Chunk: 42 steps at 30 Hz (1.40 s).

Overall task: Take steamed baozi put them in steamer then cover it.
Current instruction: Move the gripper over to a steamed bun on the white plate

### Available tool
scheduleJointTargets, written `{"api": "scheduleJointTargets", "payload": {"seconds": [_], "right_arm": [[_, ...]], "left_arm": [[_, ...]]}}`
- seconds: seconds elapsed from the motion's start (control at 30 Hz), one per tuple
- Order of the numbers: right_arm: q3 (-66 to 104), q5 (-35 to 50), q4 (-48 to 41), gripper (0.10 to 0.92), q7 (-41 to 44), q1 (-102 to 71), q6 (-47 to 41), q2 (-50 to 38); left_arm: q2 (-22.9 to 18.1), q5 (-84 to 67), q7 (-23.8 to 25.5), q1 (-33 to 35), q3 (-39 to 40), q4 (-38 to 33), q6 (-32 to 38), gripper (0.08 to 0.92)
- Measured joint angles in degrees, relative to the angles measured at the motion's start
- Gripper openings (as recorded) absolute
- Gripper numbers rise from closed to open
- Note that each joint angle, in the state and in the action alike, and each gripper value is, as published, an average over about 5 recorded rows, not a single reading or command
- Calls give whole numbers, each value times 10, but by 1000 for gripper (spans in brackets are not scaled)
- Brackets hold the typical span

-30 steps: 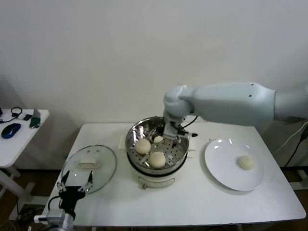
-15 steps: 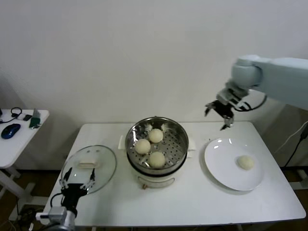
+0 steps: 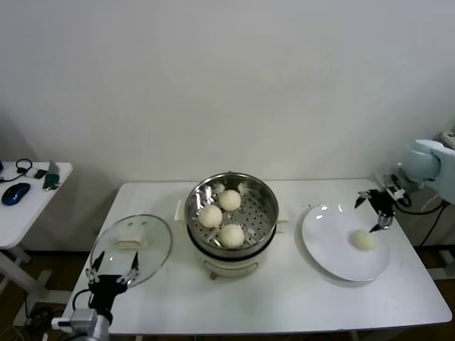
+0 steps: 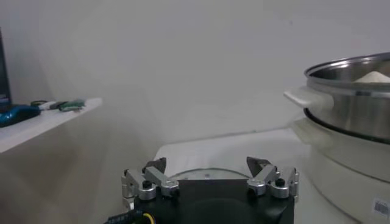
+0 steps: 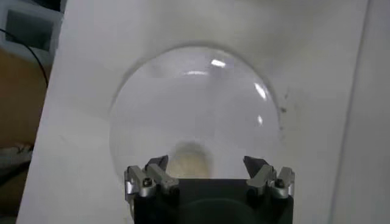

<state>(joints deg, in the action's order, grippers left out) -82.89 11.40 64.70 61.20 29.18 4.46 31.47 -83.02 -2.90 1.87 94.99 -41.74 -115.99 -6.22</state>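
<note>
The shiny steamer (image 3: 266,206) stands mid-table with three steamed baozi (image 3: 229,200) on its perforated tray. A fourth baozi (image 3: 364,240) lies on the white plate (image 3: 330,249) to the right. My right gripper (image 3: 375,210) hovers open and empty just above and behind that bun. In the right wrist view the bun (image 5: 189,159) sits between the open fingers of that gripper (image 5: 205,161), below them. The glass cover (image 3: 131,249) lies flat at the left. My left gripper (image 3: 111,268) waits open at the cover's near edge, and in its wrist view this gripper (image 4: 207,163) faces the wall, with the steamer (image 4: 353,103) off at the right edge.
A small side table (image 3: 32,195) with a mouse and headphones stands left of the main table. The wall runs close behind the steamer. The plate reaches near the table's right edge.
My right arm has swung out of the steamer, up and across to the right, then down to the plate. A third bun stays in the steamer. The left arm has held still.
</note>
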Motion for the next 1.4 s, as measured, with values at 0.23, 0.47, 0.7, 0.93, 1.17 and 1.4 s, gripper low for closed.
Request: {"api": "scheduleJointTargets", "payload": {"seconds": [0.23, 0.47, 0.7, 0.93, 1.17, 1.4], "right_arm": [[75, -34, -55, 823, -9, -90, -3, 5], [128, -54, -101, 823, -16, -151, -4, 22], [165, -66, -137, 823, -24, -185, -4, 44], [184, -70, -159, 821, -26, -205, -4, 62], [197, -77, -172, 759, -27, -219, -5, 70], [207, -75, -176, 686, -26, -219, -6, 74]], "left_arm": [[0, 0, 0, 2, -1, 4, 3, 823], [0, 2, -1, 2, -2, 5, 3, 823], [0, 3, -1, 2, -2, 4, 2, 823], [0, 4, -1, 3, -2, -1, 0, 823], [-2, 4, -1, 4, -1, -4, -1, 823], [-5, 4, -1, 3, 0, -7, -1, 823]]}}
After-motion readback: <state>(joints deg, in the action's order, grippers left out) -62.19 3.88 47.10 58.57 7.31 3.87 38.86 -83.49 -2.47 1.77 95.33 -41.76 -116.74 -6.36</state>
